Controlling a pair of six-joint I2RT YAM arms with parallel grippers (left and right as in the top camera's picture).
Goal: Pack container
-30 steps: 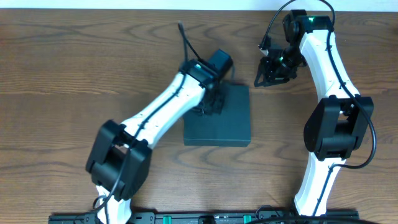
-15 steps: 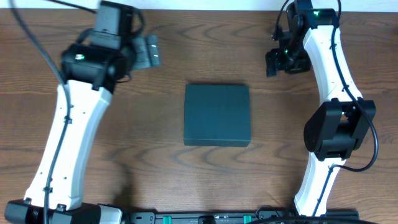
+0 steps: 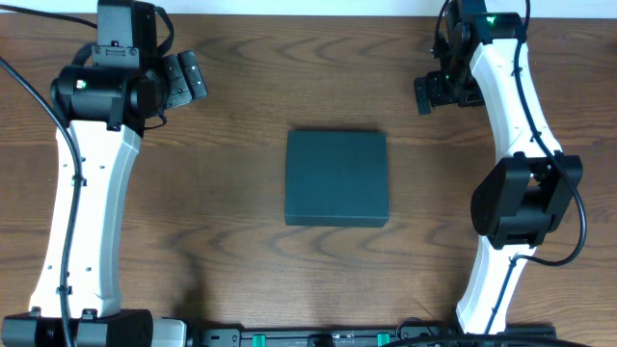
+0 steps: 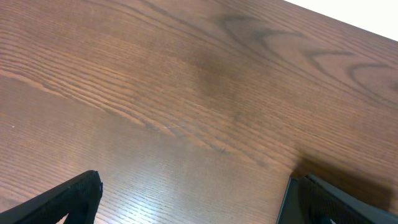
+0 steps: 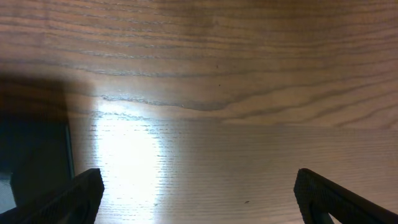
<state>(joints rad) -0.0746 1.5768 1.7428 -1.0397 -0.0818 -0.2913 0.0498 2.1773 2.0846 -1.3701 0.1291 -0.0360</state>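
The container [image 3: 336,178], a dark teal box with its lid down flat, lies in the middle of the table in the overhead view. My left gripper [image 3: 183,82] hovers far off at the back left, open and holding nothing. In the left wrist view its fingertips frame bare wood, and the gripper [image 4: 196,199] is wide open. My right gripper [image 3: 436,92] stands at the back right, apart from the box, also open and without a load. The right wrist view shows this gripper [image 5: 199,196] over bare wood, with a dark teal corner of the container [image 5: 31,162] at the left edge.
The brown wooden table [image 3: 241,270] surrounds the box. The arm bases and a black rail [image 3: 318,337] sit along the front edge. The table's back edge meets a white wall just behind both grippers.
My left arm has swung from over the container to the back left, and its gripper has opened. The right gripper has opened and shifted slightly. The box has not moved.
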